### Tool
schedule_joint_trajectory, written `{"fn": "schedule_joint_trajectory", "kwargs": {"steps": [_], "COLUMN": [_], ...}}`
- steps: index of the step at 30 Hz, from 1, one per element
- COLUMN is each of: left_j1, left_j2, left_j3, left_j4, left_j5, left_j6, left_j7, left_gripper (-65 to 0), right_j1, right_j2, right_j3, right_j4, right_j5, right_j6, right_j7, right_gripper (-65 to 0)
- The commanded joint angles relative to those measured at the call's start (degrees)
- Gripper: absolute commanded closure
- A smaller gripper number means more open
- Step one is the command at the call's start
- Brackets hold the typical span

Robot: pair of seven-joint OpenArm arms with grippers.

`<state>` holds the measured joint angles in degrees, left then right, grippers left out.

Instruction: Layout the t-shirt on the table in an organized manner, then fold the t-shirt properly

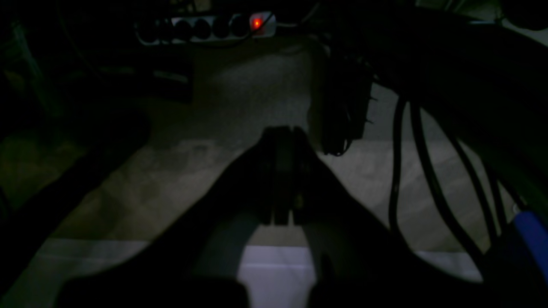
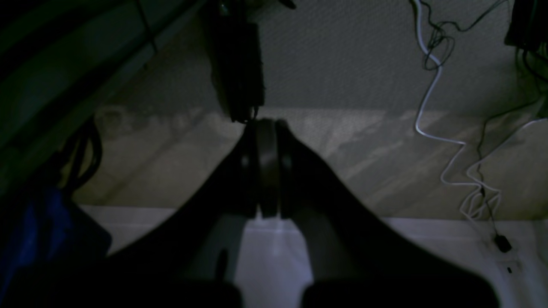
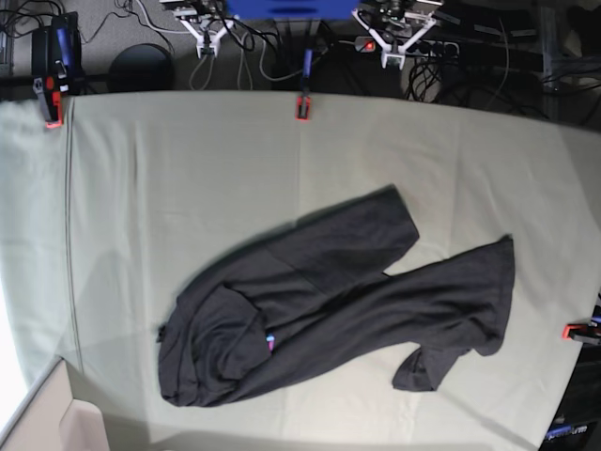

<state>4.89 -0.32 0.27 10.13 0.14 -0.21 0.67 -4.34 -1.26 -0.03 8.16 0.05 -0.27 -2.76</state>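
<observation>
The t-shirt (image 3: 329, 301) lies crumpled on the table (image 3: 188, 169), dark charcoal and twisted into a long diagonal bundle from lower left to right. A small bit of coloured print (image 3: 270, 343) peeks out near its left end. Both arms are parked beyond the table's far edge, well away from the shirt. My left gripper (image 1: 283, 132) is shut with nothing in it and looks at the dim floor; in the base view it is the gripper on the right. My right gripper (image 2: 267, 125) is also shut and empty, seen from the base as the gripper on the left.
Red clamps (image 3: 302, 108) (image 3: 52, 113) (image 3: 577, 331) grip the table's edges. Behind the table are a blue robot base (image 3: 277, 7), tangled cables (image 2: 432, 107) and a power strip with a red light (image 1: 257, 23). A beige box corner (image 3: 38, 413) sits at the lower left.
</observation>
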Motion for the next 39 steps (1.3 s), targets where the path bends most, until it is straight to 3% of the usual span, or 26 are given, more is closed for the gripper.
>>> {"fn": "schedule_joint_trajectory", "kwargs": {"steps": [1,29,34,39], "left_j1": [0.1,1.8,4.9,12.3], "left_j2": [-0.2,-1.7,-3.6,-7.1], "left_j3": [0.1,-0.1,-0.2,-0.2], "left_j4": [0.0,0.5,0.8,10.9], "left_j5": [-0.2,-0.2,-0.2,-0.2], "left_j6": [0.0,0.0,0.0,0.0], "left_j7": [-0.1,-0.3,-0.7,-0.4], "left_gripper": [0.0,0.0,0.0,0.0], "right_j1": [-0.1,-2.3,-7.8,-18.5], "right_j2": [-0.1,-0.1,1.0,2.4], "right_j3": [-0.1,-0.4,-0.3,-0.4], "right_j4": [0.1,4.6,8.8,24.3], "right_j5": [0.3,0.3,0.3,0.3], "right_j6": [0.6,0.6,0.6,0.6], "right_j7": [0.2,-0.2,0.3,-0.2], "right_gripper": [0.0,0.0,0.0,0.0]}}
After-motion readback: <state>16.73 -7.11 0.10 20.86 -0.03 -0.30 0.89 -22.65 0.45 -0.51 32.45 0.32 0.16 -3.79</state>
